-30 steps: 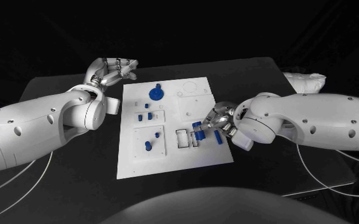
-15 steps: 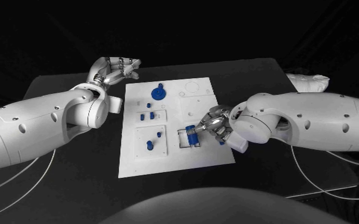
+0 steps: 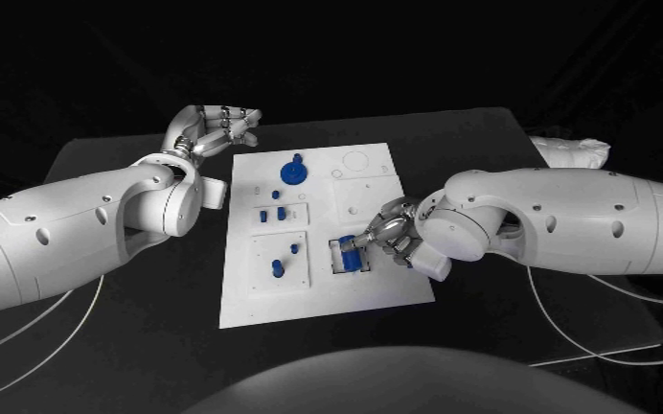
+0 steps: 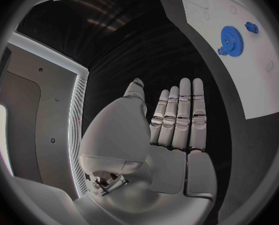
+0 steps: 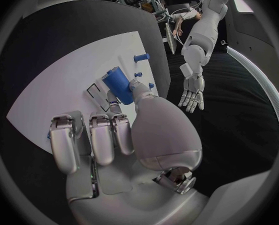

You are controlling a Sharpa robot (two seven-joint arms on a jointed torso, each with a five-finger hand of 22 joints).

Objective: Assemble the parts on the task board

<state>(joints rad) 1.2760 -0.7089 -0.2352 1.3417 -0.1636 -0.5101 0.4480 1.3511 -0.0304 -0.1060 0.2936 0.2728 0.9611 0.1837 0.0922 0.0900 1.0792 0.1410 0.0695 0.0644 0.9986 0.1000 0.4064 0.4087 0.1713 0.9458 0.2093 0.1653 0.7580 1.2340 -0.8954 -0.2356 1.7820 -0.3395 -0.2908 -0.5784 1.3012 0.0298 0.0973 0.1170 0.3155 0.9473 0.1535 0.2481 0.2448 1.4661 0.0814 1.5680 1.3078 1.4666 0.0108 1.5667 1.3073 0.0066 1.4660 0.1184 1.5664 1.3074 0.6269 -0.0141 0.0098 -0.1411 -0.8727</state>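
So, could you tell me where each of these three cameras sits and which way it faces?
Head view: on the robot's head, looking down at the task board; both arms show, left hand beside the board, right hand holding a blue part.
Left wrist view: behind the left hand, facing along its flat fingers past the board's edge.
Right wrist view: behind the right hand, facing the board.
Shared: the blue gear shows in the head and left wrist views.

A robotics lab: black-draped table (image 3: 456,131), white task board (image 3: 362,285), metal rigs behind
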